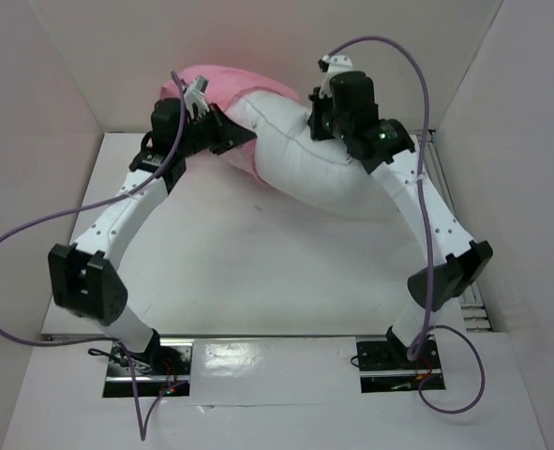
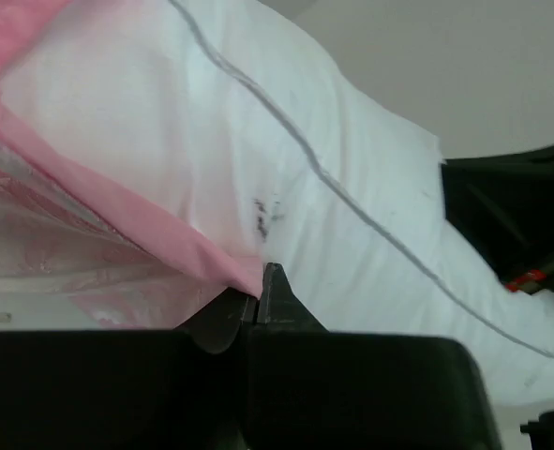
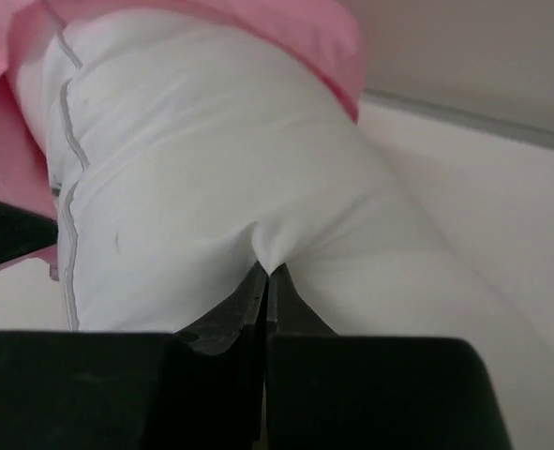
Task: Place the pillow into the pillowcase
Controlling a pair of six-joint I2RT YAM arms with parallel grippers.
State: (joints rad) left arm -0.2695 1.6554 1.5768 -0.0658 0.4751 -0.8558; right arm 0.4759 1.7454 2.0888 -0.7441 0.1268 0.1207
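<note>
My left jaws are clamped together on the hem of the pillowcase [image 2: 164,234], pinching the pink satin edge right where it lies against the pillow [image 2: 370,187]. Just past that pinch I see small dark specks [image 2: 267,214] on the white fabric, and a grey piped seam [image 2: 351,202] runs slantwise across the cushion beyond them. My right jaws are shut on a small pucker of the pillow's own white cloth, which gathers into a fold at the tips.

From above, the pillow is held up above the desk [image 1: 258,272] between my two wrists. Its long axis runs on a slant, from the near right to the far left. The near-right end is bare and hangs above the desk beside my right forearm. The far-left end points into the pillowcase, and the pink mouth wraps around it: satin sits over the top of that end and shows along its left flank beneath my left wrist. How deep the pillow reaches inside I cannot tell. The rest of the pillowcase bunches up behind, against the back wall [image 1: 258,37].
</note>
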